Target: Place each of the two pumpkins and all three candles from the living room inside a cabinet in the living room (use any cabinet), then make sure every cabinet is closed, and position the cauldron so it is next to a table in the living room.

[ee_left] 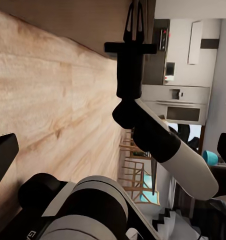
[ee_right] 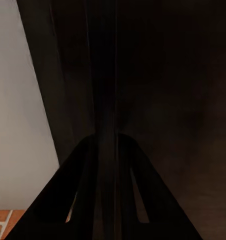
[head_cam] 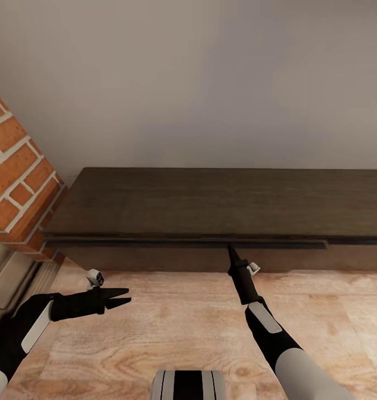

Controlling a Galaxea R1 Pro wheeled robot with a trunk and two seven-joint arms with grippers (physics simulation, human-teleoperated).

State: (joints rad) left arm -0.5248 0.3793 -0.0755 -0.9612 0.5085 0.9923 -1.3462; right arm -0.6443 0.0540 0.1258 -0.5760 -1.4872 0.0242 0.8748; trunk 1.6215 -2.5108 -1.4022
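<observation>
The long, low dark brown cabinet (head_cam: pixel 221 200) stands against the grey wall, and I look down on its top. My right gripper (head_cam: pixel 231 251) is shut, its thin tips closed around the handle strip at the top front edge of the cabinet near the middle. In the right wrist view the closed fingers (ee_right: pixel 88 165) point along a dark seam of the cabinet front (ee_right: pixel 168 75). The left wrist view shows the right gripper (ee_left: pixel 135 20) touching the cabinet. My left gripper (head_cam: pixel 121 297) hangs open over the floor at the left, holding nothing. The pumpkins, candles and cauldron are out of view.
A red brick pillar (head_cam: pixel 16 166) stands at the left, touching the cabinet's left end. Light wood floor (head_cam: pixel 182 322) spreads between me and the cabinet. In the left wrist view, kitchen appliances (ee_left: pixel 178 100) and wooden chairs (ee_left: pixel 135 170) lie far off.
</observation>
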